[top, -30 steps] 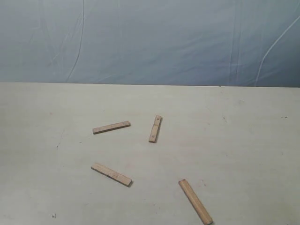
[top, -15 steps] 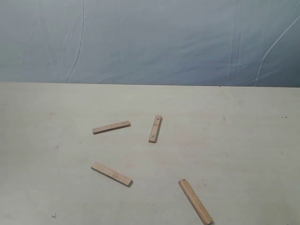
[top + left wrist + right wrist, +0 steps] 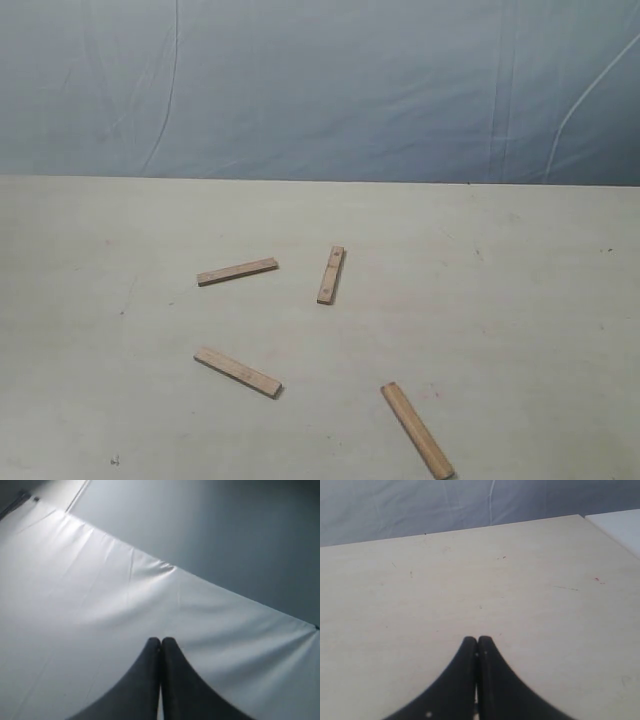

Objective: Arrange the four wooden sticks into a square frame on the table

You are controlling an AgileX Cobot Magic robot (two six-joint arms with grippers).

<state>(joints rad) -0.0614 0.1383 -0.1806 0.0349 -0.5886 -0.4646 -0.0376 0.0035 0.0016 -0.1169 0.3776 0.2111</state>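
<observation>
Four tan wooden sticks lie apart on the pale table point(image 3: 520, 300) in the exterior view, forming no closed outline. One stick point(image 3: 237, 271) lies nearly level at mid-left, one point(image 3: 331, 275) stands almost lengthwise at the centre, one point(image 3: 238, 372) slants at lower left, and one point(image 3: 417, 430) slants at the lower right, its tip near the frame edge. Neither arm appears in the exterior view. My left gripper point(image 3: 161, 640) is shut with nothing in it, facing a pale sheet. My right gripper point(image 3: 478, 639) is shut and empty above bare table point(image 3: 520, 590); no stick shows in either wrist view.
A wrinkled blue-grey backdrop point(image 3: 320, 90) hangs behind the table's far edge. The right wrist view shows the table's far edge and a white surface point(image 3: 620, 527) beyond its corner. Small dark specks dot the tabletop.
</observation>
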